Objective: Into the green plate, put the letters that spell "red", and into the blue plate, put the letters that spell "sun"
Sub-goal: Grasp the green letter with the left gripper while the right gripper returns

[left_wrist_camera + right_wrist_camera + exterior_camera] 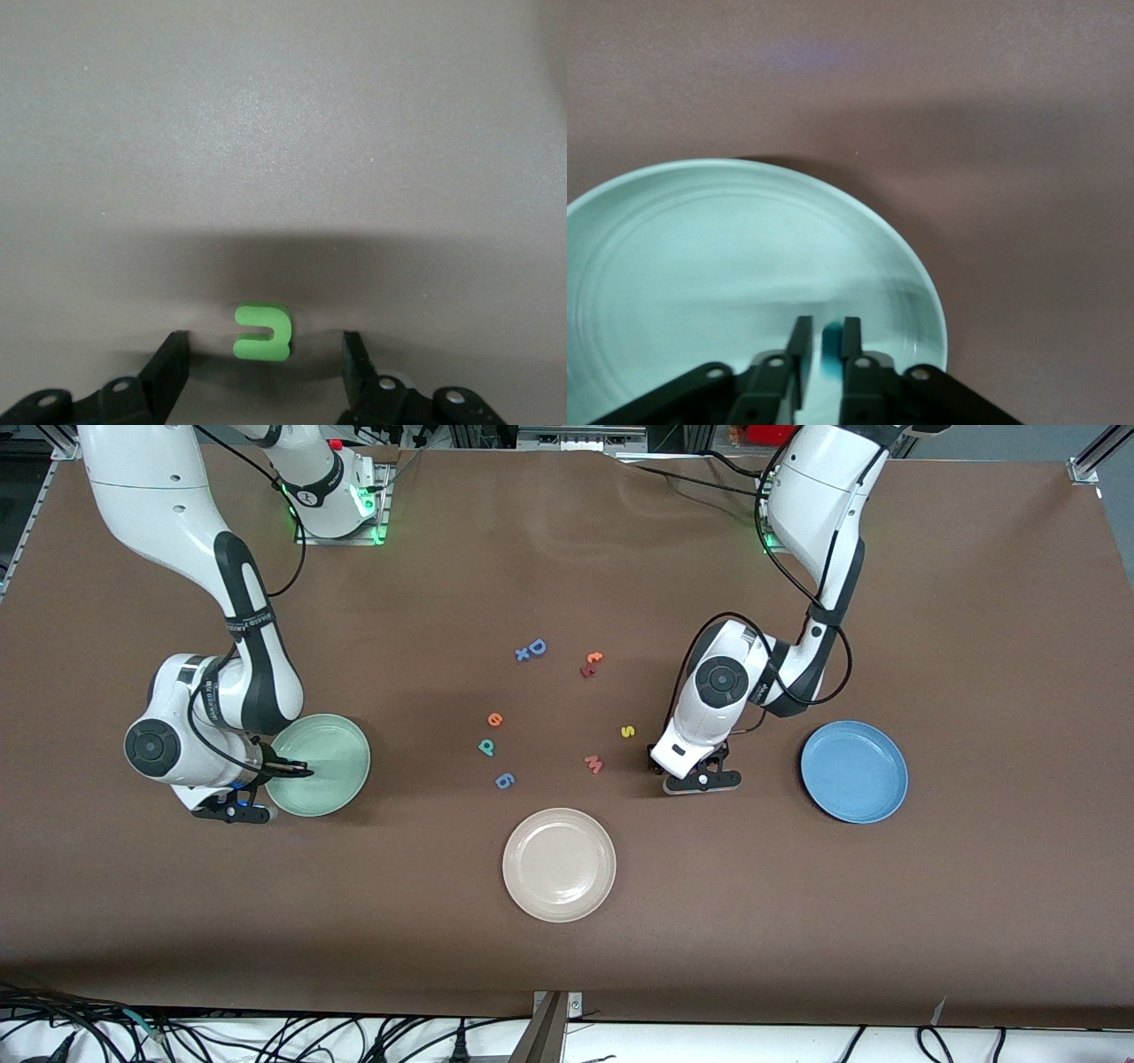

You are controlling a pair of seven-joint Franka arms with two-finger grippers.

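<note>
1. Left gripper (pixel 266 350): my fingers (pixel 168 363) stand wide, low at the table. The u (pixel 262 333), a small bright green foam piece, lies flat on the table between them. It touches neither finger, and bare table shows on both sides of it. In the front view my left gripper (pixel 700 779) covers it.

2. Right gripper (pixel 824 341): my fingers (pixel 799 341) stand narrow, with a small teal piece (pixel 831 341) between them. The piece is blurred and I cannot read its shape. It lies against one finger, and a sliver of plate shows at the other. This gripper (pixel 288 769) is over the green plate (pixel 332 757), just inside the rim at the right arm's end. The rest of that plate is bare.

3. Table, nearest first:
- The cream plate (pixel 559 864) has open table all round it.
- The blue 6 (pixel 504 780) and the pink m (pixel 594 763) come next. The m is near my left gripper.
- The blue plate (pixel 854 771) lies toward the left arm's end, and clear table separates it from my left gripper.
- The teal d (pixel 486 747), the yellow s (pixel 627 732) and the orange e (pixel 495 719) lie flat, well apart from both plates. The e is just beside the d.
- The orange and dark-red pair (pixel 591 664) and the capital D (pixel 535 647) lie farthest.
</note>
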